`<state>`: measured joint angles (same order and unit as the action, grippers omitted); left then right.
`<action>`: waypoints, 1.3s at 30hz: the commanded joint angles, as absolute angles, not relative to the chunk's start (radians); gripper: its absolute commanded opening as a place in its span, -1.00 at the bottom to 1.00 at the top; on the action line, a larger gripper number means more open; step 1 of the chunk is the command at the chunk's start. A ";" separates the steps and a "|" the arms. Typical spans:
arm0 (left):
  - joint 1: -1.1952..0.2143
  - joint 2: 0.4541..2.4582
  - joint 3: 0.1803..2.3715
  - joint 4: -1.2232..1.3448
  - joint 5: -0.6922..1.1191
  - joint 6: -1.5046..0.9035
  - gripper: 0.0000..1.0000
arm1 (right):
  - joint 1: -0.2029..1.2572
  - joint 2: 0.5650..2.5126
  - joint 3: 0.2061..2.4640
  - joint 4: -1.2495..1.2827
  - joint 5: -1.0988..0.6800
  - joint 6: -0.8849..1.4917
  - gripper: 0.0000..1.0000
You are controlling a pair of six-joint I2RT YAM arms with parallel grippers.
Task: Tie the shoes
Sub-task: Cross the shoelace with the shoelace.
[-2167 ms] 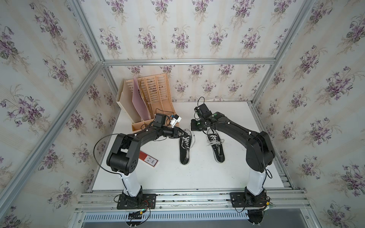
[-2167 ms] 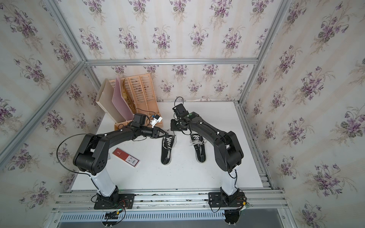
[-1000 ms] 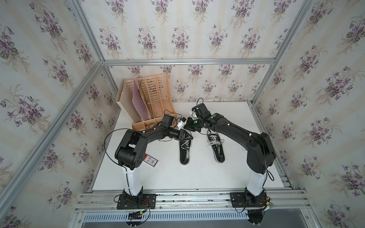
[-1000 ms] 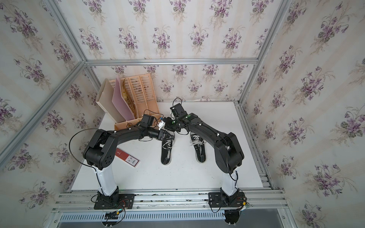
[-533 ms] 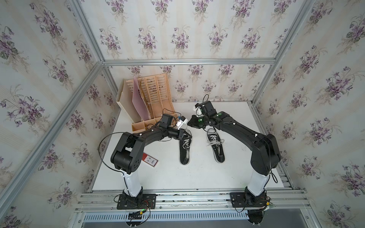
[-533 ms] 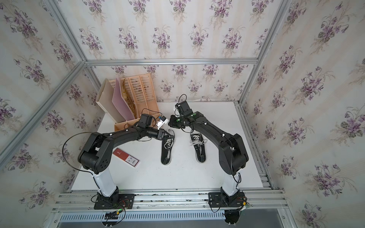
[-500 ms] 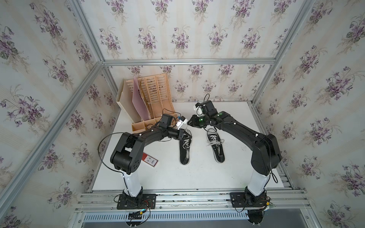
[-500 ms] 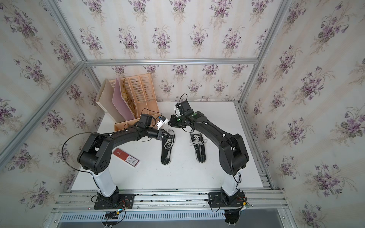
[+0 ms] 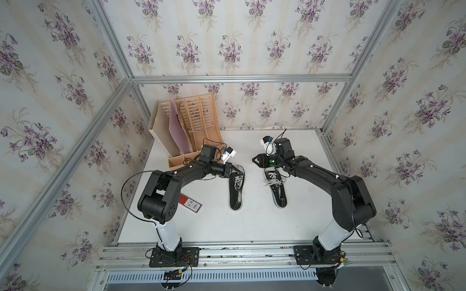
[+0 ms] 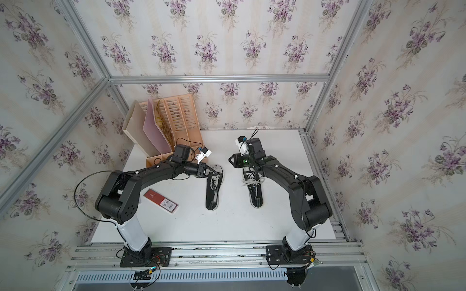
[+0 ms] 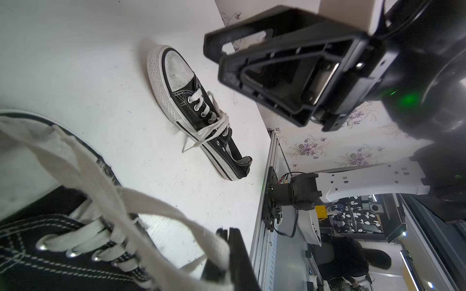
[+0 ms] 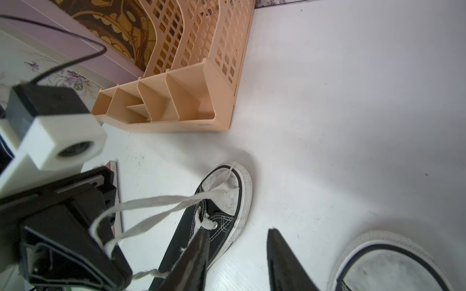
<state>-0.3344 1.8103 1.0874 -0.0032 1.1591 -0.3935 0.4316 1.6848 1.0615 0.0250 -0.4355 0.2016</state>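
Note:
Two black shoes with white toe caps lie side by side on the white table [image 9: 252, 226]: the left shoe [image 9: 236, 192] [image 10: 214, 189] and the right shoe [image 9: 277, 187] [image 10: 253, 187]. My left gripper [image 9: 242, 173] [image 11: 228, 233] is shut on a loop of the left shoe's white lace [image 12: 164, 201], lifted off the toe end. My right gripper [image 9: 253, 160] [image 12: 237, 231] hovers open just beyond both toe caps, nothing between its fingers. The right shoe [image 11: 196, 110] has its laces in a loose knot.
A peach file organizer [image 9: 194, 131] with a pink folder stands at the back left, close behind my left wrist. A flat red box [image 9: 190, 202] lies by the left arm's elbow. Aluminium frame rails edge the table.
My left gripper has shut on the left shoe's lace. My right gripper has opened, let go of the lace, and drawn back to the right, away from the left gripper.

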 commanded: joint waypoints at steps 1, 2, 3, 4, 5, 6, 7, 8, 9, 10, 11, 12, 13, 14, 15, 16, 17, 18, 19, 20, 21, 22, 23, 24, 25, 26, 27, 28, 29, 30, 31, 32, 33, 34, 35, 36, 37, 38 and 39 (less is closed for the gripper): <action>-0.331 1.816 1.103 0.019 1.188 -0.409 -1.00 | 0.460 1.671 0.972 0.270 -0.519 0.110 -0.16; -0.331 1.818 1.106 0.018 1.192 -0.411 -1.00 | 0.474 1.676 0.958 0.302 -0.526 0.098 -0.17; -0.330 1.819 1.110 0.018 1.194 -0.413 -1.00 | 0.485 1.690 0.952 0.324 -0.543 0.092 -0.17; -0.331 1.822 1.115 0.013 1.198 -0.411 -1.00 | 0.494 1.709 0.957 0.335 -0.555 0.091 -0.19; -0.331 1.824 1.120 0.010 1.202 -0.413 -1.00 | 0.502 1.726 0.963 0.344 -0.563 0.089 -0.20; -0.331 1.827 1.125 0.005 1.202 -0.411 -1.00 | 0.511 1.745 0.969 0.355 -0.569 0.087 -0.22; -0.330 1.828 1.129 0.000 1.204 -0.410 -1.00 | 0.517 1.761 0.976 0.368 -0.578 0.087 -0.24; -0.329 1.830 1.132 -0.001 1.204 -0.410 -1.00 | 0.524 1.779 0.986 0.376 -0.585 0.086 -0.26; -0.329 1.835 1.135 -0.004 1.203 -0.410 -1.00 | 0.527 1.793 0.996 0.374 -0.587 0.083 -0.29; -0.330 1.837 1.139 -0.007 1.204 -0.410 -1.00 | 0.530 1.808 1.006 0.371 -0.594 0.082 -0.33; -0.329 1.838 1.142 -0.007 1.202 -0.411 -1.00 | 0.531 1.819 1.009 0.372 -0.601 0.085 -0.35; -0.329 1.838 1.142 -0.008 1.201 -0.412 -1.00 | 0.531 1.826 1.009 0.377 -0.607 0.087 -0.35; -0.330 1.838 1.145 -0.007 1.199 -0.413 -1.00 | 0.531 1.833 1.007 0.382 -0.612 0.087 -0.36; -0.330 1.839 1.145 -0.007 1.199 -0.414 -1.00 | 0.531 1.838 1.008 0.382 -0.618 0.084 -0.36; -0.330 1.839 1.148 -0.008 1.197 -0.414 -1.00 | 0.530 1.842 1.009 0.381 -0.620 0.081 -0.36; -0.330 1.840 1.151 -0.009 1.195 -0.416 -1.00 | 0.531 1.849 1.011 0.378 -0.620 0.078 -0.35; -0.329 1.841 1.152 -0.009 1.195 -0.417 -1.00 | 0.530 1.854 1.014 0.374 -0.620 0.075 -0.35; -0.330 1.842 1.152 -0.009 1.193 -0.418 -1.00 | 0.531 1.858 1.017 0.371 -0.620 0.072 -0.34; -0.329 1.843 1.154 -0.008 1.193 -0.418 -1.00 | 0.531 1.864 1.018 0.370 -0.620 0.071 -0.34; -0.330 1.841 1.154 -0.009 1.192 -0.420 -1.00 | 0.531 1.869 1.021 0.367 -0.621 0.069 -0.33; -0.330 1.843 1.156 -0.009 1.192 -0.420 -1.00 | 0.531 1.875 1.027 0.366 -0.624 0.068 -0.31; -0.330 1.844 1.156 -0.009 1.192 -0.419 -1.00 | 0.529 1.879 1.033 0.363 -0.623 0.065 -0.30; -0.330 1.844 1.156 -0.009 1.191 -0.420 -1.00 | 0.531 1.886 1.043 0.354 -0.620 0.060 -0.29; -0.330 1.845 1.157 -0.009 1.190 -0.419 -1.00 | 0.530 1.891 1.051 0.348 -0.623 0.056 -0.28; -0.330 1.845 1.157 -0.009 1.190 -0.420 -1.00 | 0.531 1.898 1.060 0.339 -0.624 0.050 -0.27; -0.330 1.845 1.157 -0.008 1.190 -0.420 -1.00 | 0.568 1.903 1.072 0.330 -0.620 0.045 -0.26; -0.330 1.847 1.158 -0.009 1.188 -0.420 -1.00 | 0.569 1.908 1.079 0.328 -0.619 0.042 -0.25; -0.330 1.846 1.159 -0.009 1.189 -0.420 -1.00 | 0.569 1.914 1.084 0.324 -0.618 0.040 -0.24; -0.331 1.846 1.158 -0.009 1.188 -0.420 -1.00 | 0.568 1.920 1.094 0.321 -0.618 0.038 -0.23; -0.329 1.847 1.158 -0.009 1.187 -0.420 -1.00 | 0.569 1.927 1.102 0.315 -0.621 0.037 -0.23; -0.330 1.847 1.158 -0.009 1.187 -0.421 -1.00 | 0.569 1.933 1.112 0.310 -0.622 0.037 -0.22; -0.330 1.846 1.157 -0.009 1.186 -0.420 -0.99 | 0.570 1.939 1.119 0.305 -0.622 0.035 -0.22; -0.329 1.847 1.157 -0.011 1.186 -0.420 -0.99 | 0.570 1.943 1.124 0.305 -0.617 0.037 -0.21; -0.329 1.846 1.157 -0.010 1.186 -0.420 -0.99 | 0.571 1.945 1.129 0.305 -0.611 0.037 -0.21; -0.329 1.847 1.157 -0.010 1.186 -0.420 -0.99 | 0.571 1.945 1.132 0.308 -0.606 0.038 -0.21; -0.329 1.845 1.157 -0.011 1.186 -0.420 -1.00 | 0.571 1.946 1.135 0.309 -0.600 0.040 -0.22; -0.330 1.845 1.157 -0.011 1.184 -0.420 -0.99 | 0.571 1.948 1.139 0.307 -0.598 0.040 -0.21; -0.329 1.845 1.158 -0.011 1.185 -0.421 -0.99 | 0.570 1.949 1.143 0.309 -0.593 0.041 -0.22; -0.330 1.846 1.158 -0.011 1.184 -0.422 -0.99 | 0.571 1.951 1.143 0.313 -0.587 0.045 -0.22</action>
